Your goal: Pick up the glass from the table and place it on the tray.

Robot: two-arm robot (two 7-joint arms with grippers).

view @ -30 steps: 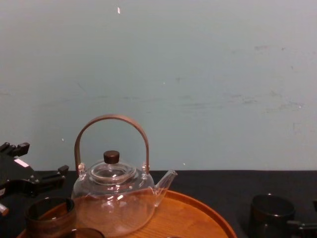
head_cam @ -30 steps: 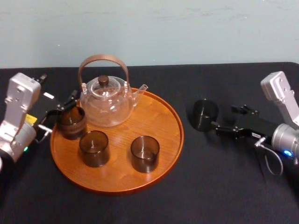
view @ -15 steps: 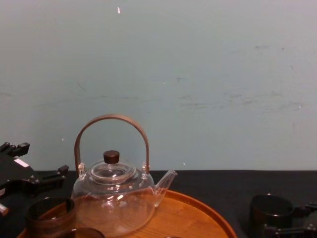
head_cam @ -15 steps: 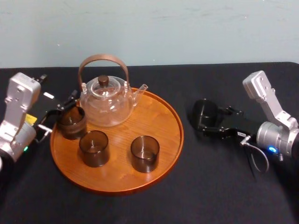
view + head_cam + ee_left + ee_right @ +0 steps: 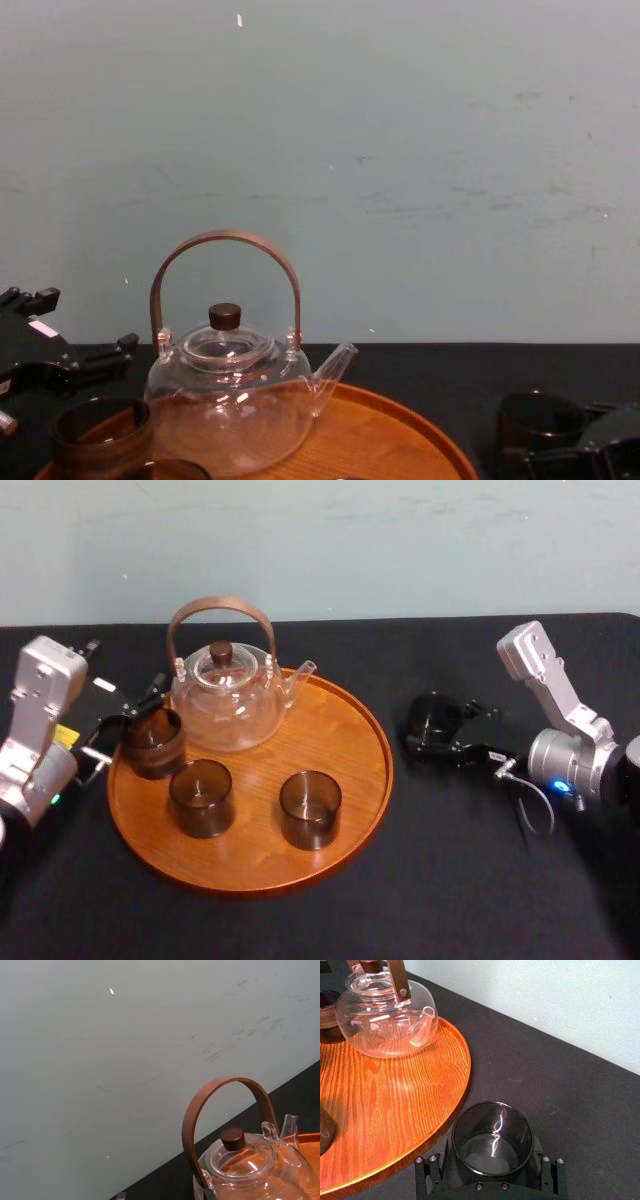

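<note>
black table [image 5: 300, 930]: right gripper [image 5: 490, 1167] straddles the glass [image 5: 490, 1135] just beside the tray [image 5: 395, 1110], left gripper [image 5: 127, 723] idle at its left rim.

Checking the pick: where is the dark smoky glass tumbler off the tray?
Head view: the dark glass tumbler stands right of the round orange-brown wooden tray, flanked by the right gripper.

The right arm [image 5: 560, 720] is stretched out low, and the right gripper [image 5: 438, 732] points toward the left. The left arm [image 5: 35, 730] is bent up at the left side. The left gripper [image 5: 128, 718] points right, with its fingers spread wide.
</note>
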